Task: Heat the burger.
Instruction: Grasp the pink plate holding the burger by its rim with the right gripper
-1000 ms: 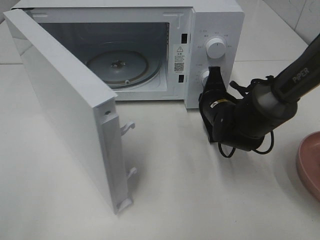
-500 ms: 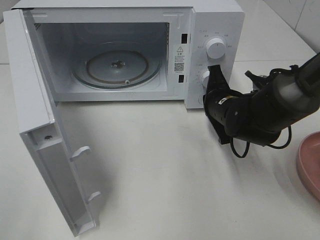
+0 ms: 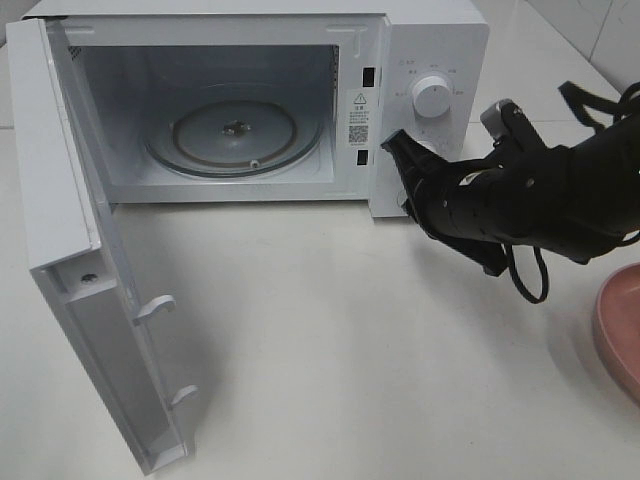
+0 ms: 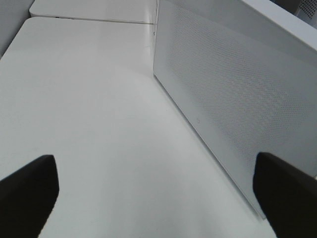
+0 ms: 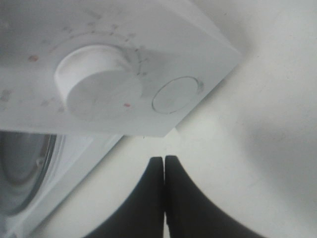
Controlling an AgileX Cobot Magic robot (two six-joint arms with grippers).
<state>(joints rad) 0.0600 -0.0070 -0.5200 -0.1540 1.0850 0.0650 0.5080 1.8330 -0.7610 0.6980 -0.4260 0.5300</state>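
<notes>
While the microwave door stands open and the turntable is bare, the burger is in no view; loading, closing and starting remain. By the microwave's dials, the right gripper has its fingers together. Beside the microwave, the left gripper has its fingers apart and holds nothing.

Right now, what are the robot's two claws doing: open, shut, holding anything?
Left gripper: open, holding nothing.
Right gripper: shut, nothing between its fingers, close to the microwave.
</notes>
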